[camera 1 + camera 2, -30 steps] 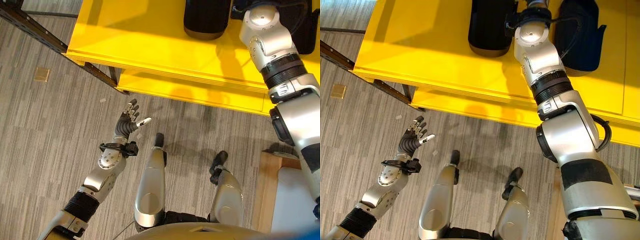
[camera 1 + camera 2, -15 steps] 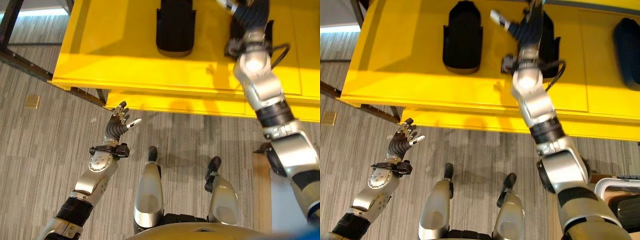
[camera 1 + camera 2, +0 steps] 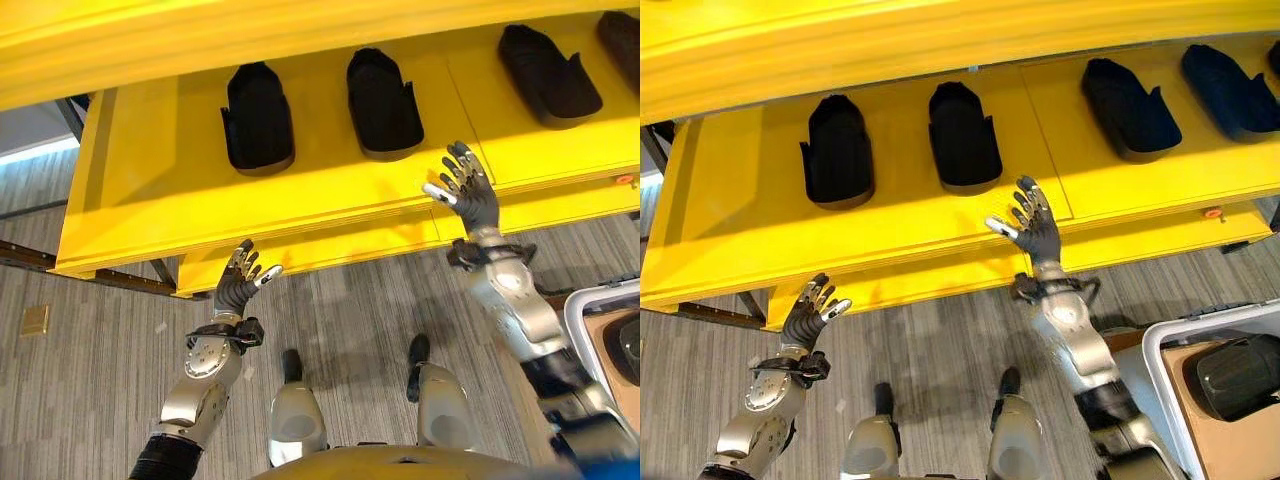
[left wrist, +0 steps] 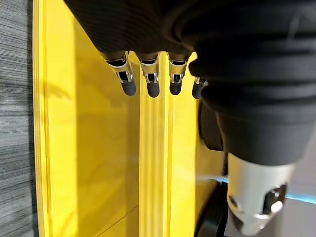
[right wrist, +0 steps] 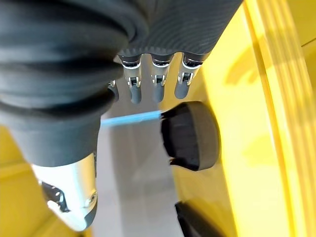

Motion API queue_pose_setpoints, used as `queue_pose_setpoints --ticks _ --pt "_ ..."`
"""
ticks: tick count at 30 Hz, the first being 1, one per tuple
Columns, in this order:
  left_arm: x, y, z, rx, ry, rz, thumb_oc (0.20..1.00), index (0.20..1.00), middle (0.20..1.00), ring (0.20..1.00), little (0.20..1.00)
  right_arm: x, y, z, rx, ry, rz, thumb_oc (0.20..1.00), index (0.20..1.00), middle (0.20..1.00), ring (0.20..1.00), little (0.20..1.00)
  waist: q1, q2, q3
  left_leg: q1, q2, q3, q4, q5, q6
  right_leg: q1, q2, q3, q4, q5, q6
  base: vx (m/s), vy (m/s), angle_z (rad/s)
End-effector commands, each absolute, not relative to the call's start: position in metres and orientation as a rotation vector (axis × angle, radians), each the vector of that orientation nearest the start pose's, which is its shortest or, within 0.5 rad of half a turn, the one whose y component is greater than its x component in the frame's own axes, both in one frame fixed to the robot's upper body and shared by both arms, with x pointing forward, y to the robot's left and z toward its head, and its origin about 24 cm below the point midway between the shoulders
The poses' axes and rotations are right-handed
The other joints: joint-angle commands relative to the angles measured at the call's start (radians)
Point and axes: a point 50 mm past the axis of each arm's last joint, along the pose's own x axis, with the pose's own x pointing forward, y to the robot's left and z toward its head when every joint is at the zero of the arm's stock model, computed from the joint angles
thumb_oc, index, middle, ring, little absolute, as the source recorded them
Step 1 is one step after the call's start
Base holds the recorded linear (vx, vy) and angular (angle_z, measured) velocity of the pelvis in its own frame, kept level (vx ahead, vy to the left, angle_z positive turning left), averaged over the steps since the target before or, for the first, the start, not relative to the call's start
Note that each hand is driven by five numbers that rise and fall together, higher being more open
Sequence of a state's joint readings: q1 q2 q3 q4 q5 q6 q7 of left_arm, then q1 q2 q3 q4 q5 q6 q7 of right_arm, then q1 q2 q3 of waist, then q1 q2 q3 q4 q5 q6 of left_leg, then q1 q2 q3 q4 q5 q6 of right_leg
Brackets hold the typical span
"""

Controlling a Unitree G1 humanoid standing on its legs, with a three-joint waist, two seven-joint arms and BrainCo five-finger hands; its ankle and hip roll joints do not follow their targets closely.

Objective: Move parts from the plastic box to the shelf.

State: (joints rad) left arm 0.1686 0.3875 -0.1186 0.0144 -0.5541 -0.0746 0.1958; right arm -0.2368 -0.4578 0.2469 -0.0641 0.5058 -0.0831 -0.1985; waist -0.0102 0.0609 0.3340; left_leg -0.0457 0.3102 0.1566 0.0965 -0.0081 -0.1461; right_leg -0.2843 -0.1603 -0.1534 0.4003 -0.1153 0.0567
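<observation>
Plastic box (image 3: 1160,360) cut by frame edge; rightmost part (image 3: 622,30) too.

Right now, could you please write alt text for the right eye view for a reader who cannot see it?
Both robot hands are raised open and empty before a yellow shelf holding a row of black parts: the right hand at its front edge, the left hand lower. A white plastic box with another black part sits at lower right.

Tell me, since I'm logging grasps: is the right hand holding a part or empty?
Empty. The right hand hangs open over the yellow shelf's front edge, fingers spread, apart from the black parts.
</observation>
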Motion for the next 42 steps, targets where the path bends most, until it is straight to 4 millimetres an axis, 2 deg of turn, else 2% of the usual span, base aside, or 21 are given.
queue_pose_setpoints --ticks 1,2,5,6,7,9,12,15,17,20,21,22,26,29,34,38,39,40,41,42 --pt "0.210 0.223 0.024 -0.078 0.096 0.132 1.000 1.000 1.000 1.000 1.000 0.276 -0.171 0.150 0.030 -0.425 0.186 1.000 1.000 1.000 1.000 1.000 0.014 -0.014 -0.030 -0.062 0.074 -0.092 -0.086 0.285 -0.008 0.073 0.027 -0.012 0.048 -0.142 -0.002 0.01 -0.385 -0.11" --pt "0.208 0.224 0.022 -0.076 0.099 0.135 1.000 1.000 1.000 1.000 1.000 0.268 -0.177 0.143 0.019 -0.400 0.196 1.000 1.000 1.000 1.000 1.000 0.010 -0.015 -0.036 -0.059 0.094 -0.098 -0.081 0.331 -0.013 0.076 0.052 -0.012 0.054 -0.155 -0.020 0.02 -0.257 -0.03" --pt "0.207 0.223 0.019 -0.079 0.106 0.134 1.000 1.000 1.000 1.000 1.000 0.263 -0.180 0.140 0.000 -0.387 0.212 1.000 1.000 1.000 1.000 1.000 0.007 -0.020 -0.039 -0.051 0.097 -0.111 -0.082 0.355 -0.010 0.080 0.068 -0.006 0.057 -0.165 -0.035 0.03 -0.228 -0.21" --pt "0.207 0.221 0.017 -0.104 0.110 0.142 1.000 1.000 1.000 1.000 1.000 0.262 -0.181 0.128 0.035 -0.333 0.210 1.000 1.000 1.000 1.000 1.000 0.013 -0.023 -0.048 -0.068 0.086 -0.136 -0.052 0.370 0.002 0.096 0.089 0.002 0.010 -0.147 -0.046 0.03 -0.230 -0.12" --pt "0.207 0.221 0.016 -0.108 0.114 0.144 1.000 1.000 1.000 1.000 1.000 0.261 -0.181 0.123 0.049 -0.310 0.213 1.000 1.000 1.000 1.000 1.000 0.017 -0.033 -0.047 -0.073 0.067 -0.148 -0.030 0.377 0.006 0.115 0.091 0.000 -0.027 -0.135 -0.049 0.04 -0.305 -0.14" --pt "0.209 0.219 0.017 -0.109 0.109 0.138 1.000 1.000 1.000 1.000 1.000 0.260 -0.181 0.115 0.075 -0.274 0.202 1.000 1.000 1.000 1.000 1.000 0.024 -0.046 -0.053 -0.100 0.021 -0.155 -0.004 0.348 0.023 0.151 0.101 -0.015 -0.112 -0.105 -0.052 0.04 -0.223 -0.21" --pt "0.206 0.220 0.015 -0.103 0.116 0.139 1.000 1.000 1.000 1.000 1.000 0.254 -0.182 0.105 0.076 -0.239 0.192 1.000 1.000 1.000 1.000 1.000 0.025 -0.068 -0.066 -0.106 -0.084 -0.145 -0.005 0.232 0.049 0.208 0.111 -0.023 -0.224 -0.061 -0.044 0.06 -0.156 0.00" --pt "0.203 0.220 0.014 -0.096 0.114 0.137 1.000 1.000 1.000 1.000 1.000 0.250 -0.183 0.096 0.089 -0.210 0.171 1.000 1.000 1.000 1.000 1.000 0.030 -0.076 -0.081 -0.111 -0.239 -0.171 -0.014 0.111 0.081 0.245 0.122 -0.018 -0.315 -0.013 -0.028 0.07 -0.053 -0.04" --pt "0.200 0.220 0.013 -0.097 0.117 0.141 1.000 1.000 1.000 1.000 1.000 0.247 -0.182 0.087 0.102 -0.180 0.164 1.000 1.000 1.000 1.000 1.000 0.039 -0.070 -0.098 -0.115 -0.339 -0.225 -0.025 0.080 0.102 0.254 0.139 -0.007 -0.357 0.015 -0.019 0.08 -0.014 -0.18" --pt "0.195 0.222 0.011 -0.095 0.125 0.153 1.000 1.000 1.000 1.000 1.000 0.244 -0.180 0.079 0.116 -0.156 0.156 1.000 1.000 1.000 1.000 1.000 0.048 -0.064 -0.113 -0.106 -0.419 -0.307 -0.039 0.063 0.126 0.257 0.168 0.031 -0.386 0.033 -0.010 0.07 0.032 -0.35" --pt "0.192 0.223 0.010 -0.097 0.130 0.158 1.000 1.000 1.000 1.000 1.000 0.243 -0.177 0.078 0.106 -0.152 0.167 1.000 1.000 1.000 1.000 1.000 0.049 -0.064 -0.121 -0.082 -0.425 -0.326 -0.059 0.049 0.144 0.265 0.179 0.050 -0.393 0.033 -0.009 0.08 0.081 -0.69" --pt "0.191 0.223 0.010 -0.101 0.131 0.157 1.000 1.000 1.000 1.000 1.000 0.242 -0.177 0.077 0.101 -0.152 0.168 1.000 1.000 1.000 1.000 1.000 0.044 -0.064 -0.129 -0.070 -0.423 -0.327 -0.077 0.057 0.152 0.269 0.187 0.059 -0.402 0.041 -0.009 0.09 0.089 -0.90" --pt "0.190 0.223 0.007 -0.096 0.149 0.156 1.000 1.000 1.000 1.000 1.000 0.233 -0.178 0.066 0.158 -0.102 0.140 1.000 1.000 1.000 1.000 1.000 0.035 -0.079 -0.153 -0.039 -0.406 -0.292 -0.114 0.058 0.160 0.294 0.184 0.062 -0.430 0.053 -0.003 0.06 0.079 -0.33" --pt "0.187 0.225 0.005 -0.087 0.166 0.160 1.000 1.000 1.000 1.000 1.000 0.229 -0.175 0.058 0.199 -0.062 0.144 1.000 1.000 1.000 1.000 1.000 0.038 -0.085 -0.160 -0.009 -0.408 -0.280 -0.130 0.044 0.175 0.311 0.185 0.089 -0.447 0.066 0.002 0.05 0.101 -0.28" --pt "0.186 0.225 0.003 -0.077 0.182 0.151 1.000 1.000 1.000 1.000 1.000 0.227 -0.170 0.056 0.243 -0.045 0.149 1.000 1.000 1.000 1.000 1.000 0.029 -0.084 -0.171 0.022 -0.403 -0.236 -0.123 0.013 0.188 0.326 0.180 0.130 -0.447 0.073 0.009 0.03 0.089 -0.29" --pt "0.188 0.221 0.005 -0.079 0.180 0.124 1.000 1.000 1.000 1.000 1.000 0.233 -0.159 0.060 0.261 -0.060 0.191 1.000 1.000 1.000 1.000 1.000 0.021 -0.072 -0.161 0.029 -0.401 -0.181 -0.084 -0.027 0.207 0.299 0.180 0.179 -0.393 0.073 0.017 -0.03 0.120 -0.47" --pt "0.189 0.222 0.007 -0.073 0.171 0.122 1.000 1.000 1.000 1.000 1.000 0.236 -0.153 0.063 0.263 -0.074 0.213 1.000 1.000 1.000 1.000 1.000 0.027 -0.065 -0.148 0.027 -0.393 -0.152 -0.069 -0.040 0.213 0.261 0.183 0.183 -0.331 0.064 0.025 -0.11 0.132 -0.59" --pt "0.190 0.223 0.009 -0.071 0.162 0.128 1.000 1.000 1.000 1.000 1.000 0.238 -0.147 0.065 0.271 -0.080 0.230 1.000 1.000 1.000 1.000 1.000 0.034 -0.058 -0.133 0.029 -0.385 -0.131 -0.066 -0.047 0.217 0.233 0.171 0.145 -0.281 0.058 0.038 -0.10 0.090 -0.61" --pt "0.190 0.224 0.009 -0.071 0.162 0.128 1.000 1.000 1.000 1.000 1.000 0.239 -0.147 0.065 0.271 -0.081 0.230 1.000 1.000 1.000 1.000 1.000 0.035 -0.059 -0.135 0.025 -0.385 -0.130 -0.066 -0.045 0.217 0.228 0.171 0.147 -0.281 0.060 0.037 -0.14 0.081 -1.07" --pt "0.192 0.229 0.013 -0.071 0.139 0.163 1.000 1.000 1.000 1.000 1.000 0.247 -0.134 0.071 0.269 -0.103 0.262 1.000 1.000 1.000 1.000 1.000 0.070 -0.036 -0.119 0.030 -0.349 -0.063 -0.084 -0.051 0.207 0.177 0.065 -0.055 -0.218 0.057 0.075 -0.08 0.064 -1.34"
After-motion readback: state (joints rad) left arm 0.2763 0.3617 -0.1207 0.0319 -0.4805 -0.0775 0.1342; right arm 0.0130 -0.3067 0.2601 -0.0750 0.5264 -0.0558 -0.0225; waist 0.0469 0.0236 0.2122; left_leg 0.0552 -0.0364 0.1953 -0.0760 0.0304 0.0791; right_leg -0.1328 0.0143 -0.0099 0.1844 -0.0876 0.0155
